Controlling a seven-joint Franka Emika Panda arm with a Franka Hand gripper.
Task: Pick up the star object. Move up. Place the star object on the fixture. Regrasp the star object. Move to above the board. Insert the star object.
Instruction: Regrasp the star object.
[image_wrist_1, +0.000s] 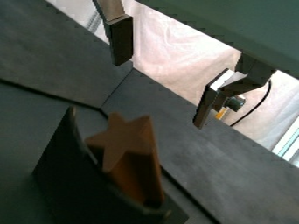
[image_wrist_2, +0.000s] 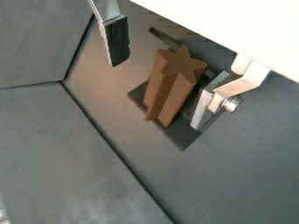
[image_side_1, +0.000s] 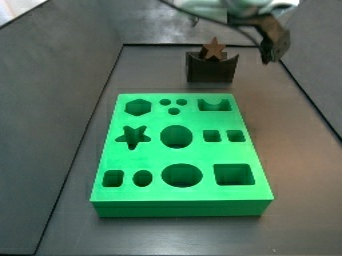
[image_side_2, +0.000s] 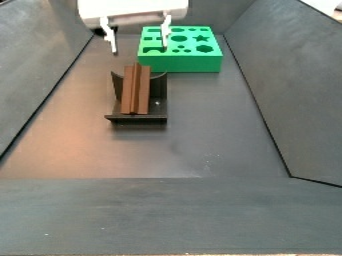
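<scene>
On the fixture (image_side_2: 136, 105) near the floor's far edge sits your star object (image_wrist_2: 170, 81), clear of the board (image_side_1: 179, 150). Tool (image_wrist_2: 163, 74) hangs above, fingers apart, empty. Likely light, rigid wood; grip opposite flanks mid-length.

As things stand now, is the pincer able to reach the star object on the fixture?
Probably yes. The open pincer hovers just above the star object, which rests in the fixture. Its fingers stand on either side, and nothing blocks the way.
</scene>
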